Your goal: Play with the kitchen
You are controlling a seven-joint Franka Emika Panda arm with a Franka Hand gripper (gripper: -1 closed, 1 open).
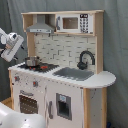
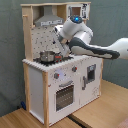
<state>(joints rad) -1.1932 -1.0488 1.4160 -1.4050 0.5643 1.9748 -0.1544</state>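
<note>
Claw: the claw (image 2: 61, 46) hangs at the end of the white robot arm (image 2: 100, 49), over the stove. It is fully open and has nothing in it.
Claw in the other picture: in the first exterior view only a white and grey bit of the arm (image 1: 11, 45) shows, at the first exterior view's left edge, just beside the toy.
Kitchen look: the kitchen (image 1: 60, 75) is a big toy of white and pale wood. It has a white top, a pale wood frame and a back wall with small dots.
Oven: one oven door (image 2: 64, 95) with a bar handle sits low at the front.
Knobs: two round knobs (image 2: 56, 76) sit above the oven door in the second exterior view.
Stove: one dark stove (image 1: 36, 65) with one shiny pot (image 1: 31, 61) on it.
Sink: one grey sink (image 1: 74, 74) is set in the top, with one black tap (image 1: 86, 59) curving over it.
Up high: one grey hood (image 1: 40, 25) and one white microwave (image 1: 75, 23) sit on the top shelf.
Where it is: the kitchen stands on a wooden floor (image 2: 100, 112), in front of a grey curtain (image 1: 117, 45).
Kitchen and claw: the claw is near the pot, above the stove top and below the hood.
</note>
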